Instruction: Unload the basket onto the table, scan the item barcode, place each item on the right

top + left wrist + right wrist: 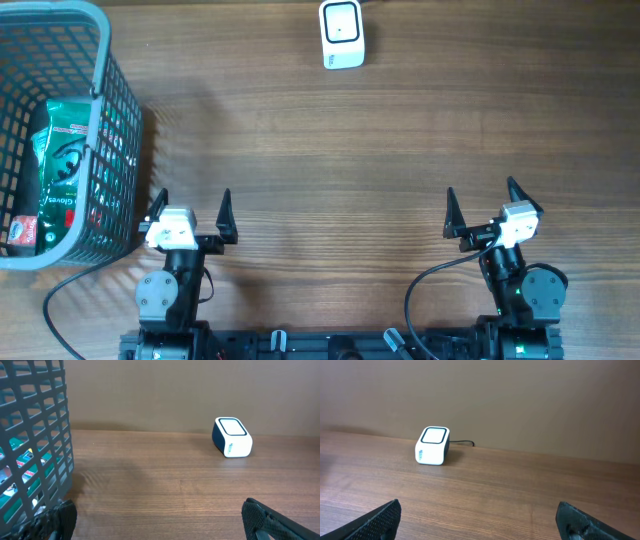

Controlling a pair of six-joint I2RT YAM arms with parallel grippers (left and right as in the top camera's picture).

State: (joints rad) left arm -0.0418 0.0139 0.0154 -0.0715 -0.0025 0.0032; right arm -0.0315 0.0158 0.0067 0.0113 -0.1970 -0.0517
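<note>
Both left gripper [192, 205] and right gripper [481, 192] gape empty; the green packet [62, 165] (soft, light, likely slippery) suits an edge pinch.

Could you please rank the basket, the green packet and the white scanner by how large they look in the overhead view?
1. basket: largest, though partly cut off by the frame.
2. green packet, lying inside it.
3. white scanner: smallest.
</note>
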